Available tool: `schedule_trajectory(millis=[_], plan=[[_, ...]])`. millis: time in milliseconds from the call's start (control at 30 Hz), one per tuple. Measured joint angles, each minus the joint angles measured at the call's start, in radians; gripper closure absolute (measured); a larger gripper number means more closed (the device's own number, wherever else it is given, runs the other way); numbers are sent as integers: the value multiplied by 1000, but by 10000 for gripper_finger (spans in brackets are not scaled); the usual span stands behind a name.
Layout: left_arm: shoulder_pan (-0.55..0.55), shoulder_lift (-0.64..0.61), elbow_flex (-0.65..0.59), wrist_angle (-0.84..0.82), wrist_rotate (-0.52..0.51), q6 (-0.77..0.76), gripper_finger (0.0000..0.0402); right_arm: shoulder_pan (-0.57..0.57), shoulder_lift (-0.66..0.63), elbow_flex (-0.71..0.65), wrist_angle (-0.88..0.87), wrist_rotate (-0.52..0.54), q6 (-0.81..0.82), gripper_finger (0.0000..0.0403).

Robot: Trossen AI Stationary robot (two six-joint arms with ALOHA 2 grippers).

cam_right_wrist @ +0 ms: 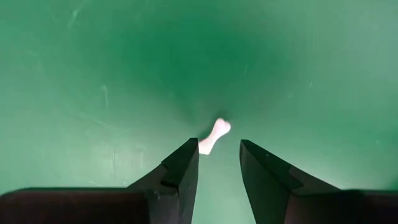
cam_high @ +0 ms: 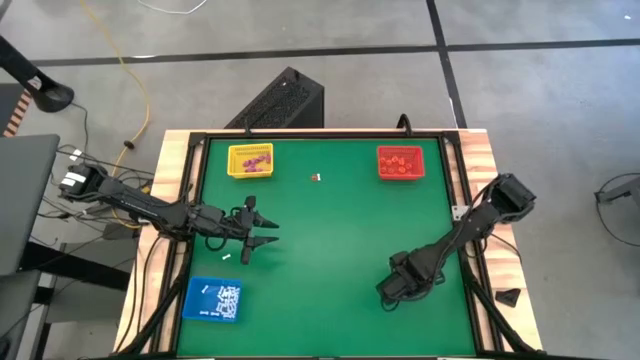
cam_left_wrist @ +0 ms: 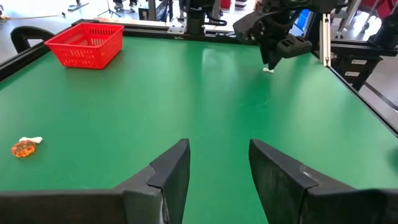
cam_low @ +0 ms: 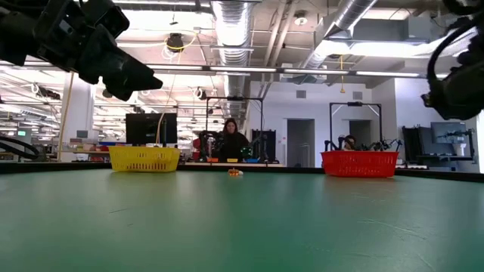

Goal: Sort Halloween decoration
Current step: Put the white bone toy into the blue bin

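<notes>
A small white bone-shaped trinket (cam_right_wrist: 215, 135) lies flat on the green mat (cam_high: 330, 250). My right gripper (cam_right_wrist: 219, 152) points down over it at the near right (cam_high: 392, 290). It is open, and its fingertips stand either side of the bone's near end without pinching it. The left wrist view shows the same bone (cam_left_wrist: 267, 70) under that gripper. My left gripper (cam_high: 262, 228) hovers open and nearly level over the mat's left side, with nothing between its fingers (cam_left_wrist: 217, 165). An orange trinket with a white bit (cam_left_wrist: 23, 148) lies at the far middle (cam_high: 315, 177).
At the far left a yellow tray (cam_high: 250, 160) holds purple pieces. A red tray (cam_high: 400, 162) with orange-red pieces stands far right. A blue tray (cam_high: 213, 300) at the near left holds white pieces. Another white trinket (cam_high: 228, 258) lies near my left gripper.
</notes>
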Motion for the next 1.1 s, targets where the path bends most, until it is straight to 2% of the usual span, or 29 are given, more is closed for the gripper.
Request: schedule_trajectory(millis=[133,400,567,833,1000,1100], plan=[[0,0,0,3,0,-1,249,27,-1,-19,23,1,35,255],[0,0,0,18,0,-9,249,49,-7,-109,198,42,85,260],[0,0,0,18,1,-9,249,49,-5,-122,204,45,68,294],[0,0,0,17,1,-6,249,48,-3,-123,205,53,-30,384],[0,0,0,16,1,-5,249,30,-29,-123,239,61,-49,384],[0,0,0,16,0,-5,249,8,-43,-99,253,112,-88,381]])
